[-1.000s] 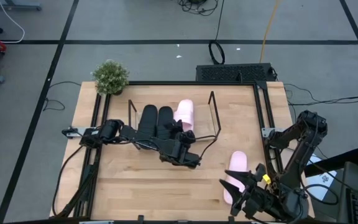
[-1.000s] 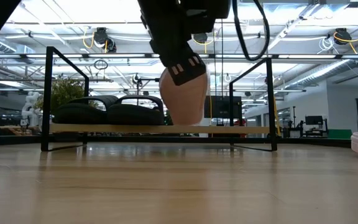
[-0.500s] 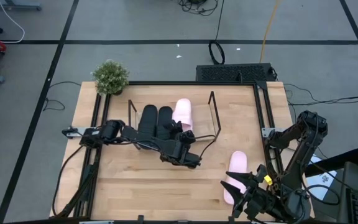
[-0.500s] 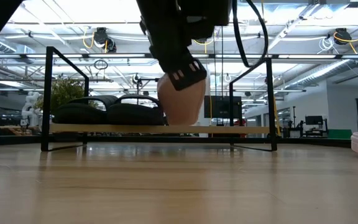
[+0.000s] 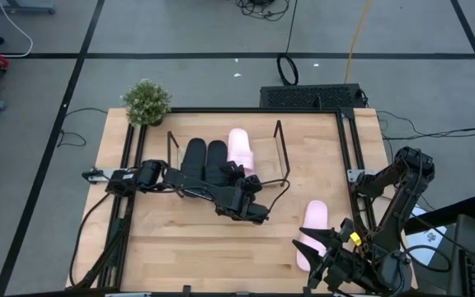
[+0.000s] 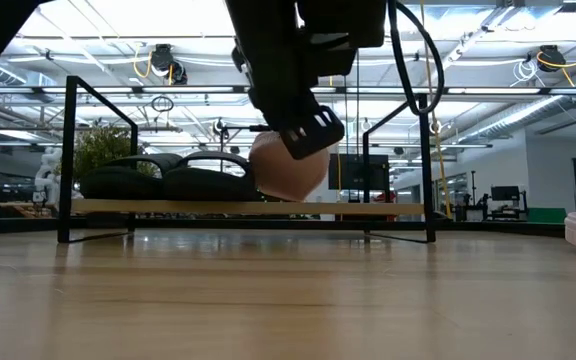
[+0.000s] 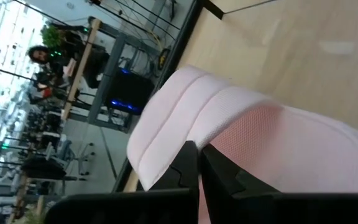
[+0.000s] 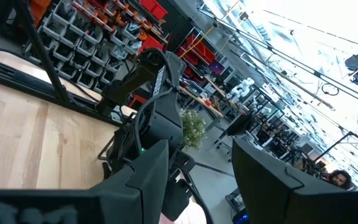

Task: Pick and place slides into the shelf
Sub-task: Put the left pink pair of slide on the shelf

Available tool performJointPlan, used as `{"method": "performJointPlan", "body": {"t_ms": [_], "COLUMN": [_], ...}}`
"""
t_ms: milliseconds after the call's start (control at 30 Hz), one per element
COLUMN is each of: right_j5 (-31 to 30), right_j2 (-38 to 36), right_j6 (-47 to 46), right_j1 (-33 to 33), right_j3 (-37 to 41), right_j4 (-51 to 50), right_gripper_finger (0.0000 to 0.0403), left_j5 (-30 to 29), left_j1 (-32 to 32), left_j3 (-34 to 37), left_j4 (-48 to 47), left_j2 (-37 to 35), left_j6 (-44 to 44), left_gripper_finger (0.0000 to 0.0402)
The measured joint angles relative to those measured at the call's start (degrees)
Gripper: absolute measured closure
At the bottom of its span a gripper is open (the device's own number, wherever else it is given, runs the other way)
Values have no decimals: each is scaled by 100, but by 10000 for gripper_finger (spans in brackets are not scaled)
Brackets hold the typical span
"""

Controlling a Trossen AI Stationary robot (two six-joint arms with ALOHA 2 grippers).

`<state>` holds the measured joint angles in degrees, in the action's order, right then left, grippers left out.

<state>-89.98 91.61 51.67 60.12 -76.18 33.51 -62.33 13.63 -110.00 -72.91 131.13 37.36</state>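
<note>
From above, the shelf sits ahead of the left hand and holds two black slides side by side, long axes running front to back. Just right of them lies a pink slide, pointing the same way, its near end pinched in the left hand's pressed-together fingers. The low view alone shows that slide tilted, its near end lifted off the shelf's wooden base. The left wrist view shows its ribbed strap. Far right, the right hand hovers with fingers spread beside a second pink slide on the table, toe pointing away.
</note>
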Motion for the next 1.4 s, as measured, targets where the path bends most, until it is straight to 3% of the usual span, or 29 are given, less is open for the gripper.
{"method": "performJointPlan", "body": {"t_ms": [567, 1000, 1400], "right_j5": [0, -1, -1], "right_j2": [0, 0, 0], "right_j6": [-1, -1, -4], "right_j1": [0, 0, 0], "right_j3": [0, 0, 0], "right_j4": [-20, -58, -58], "right_gripper_finger": [234, 234, 234], "left_j5": [259, 346, 726], "left_j1": [-132, -50, -69], "left_j3": [-96, -96, -96], "left_j4": [579, -13, 254], "left_j2": [5, 7, 7], "left_j6": [66, 595, 641], "left_gripper_finger": [401, 401, 401]}}
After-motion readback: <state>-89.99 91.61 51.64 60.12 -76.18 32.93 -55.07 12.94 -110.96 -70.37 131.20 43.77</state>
